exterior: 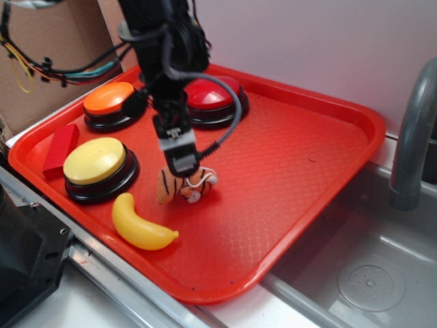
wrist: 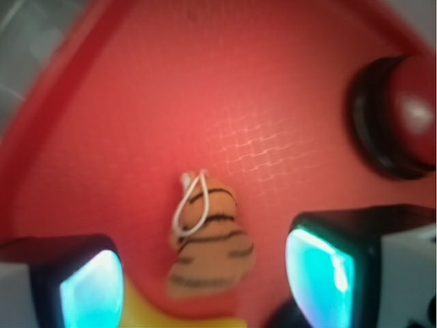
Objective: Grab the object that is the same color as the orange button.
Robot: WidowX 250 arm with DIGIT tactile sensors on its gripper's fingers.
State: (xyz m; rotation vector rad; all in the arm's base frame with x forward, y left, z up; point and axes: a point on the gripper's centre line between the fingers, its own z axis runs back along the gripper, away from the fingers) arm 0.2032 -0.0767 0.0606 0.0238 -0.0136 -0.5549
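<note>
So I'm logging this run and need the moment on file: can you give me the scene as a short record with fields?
target: tiger toy, lying on the red tray
colour match: orange button
gripper: open, fingers either side of the toy, not yet closed
other buttons: yellow, red
other items: banana, red block
beside tray: sink

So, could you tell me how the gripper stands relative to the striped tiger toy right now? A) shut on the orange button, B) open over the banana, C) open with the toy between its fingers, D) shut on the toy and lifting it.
C: in the wrist view the gripper is open, with the tiger toy lying on the tray between its two fingers, neither visibly touching it.
</note>
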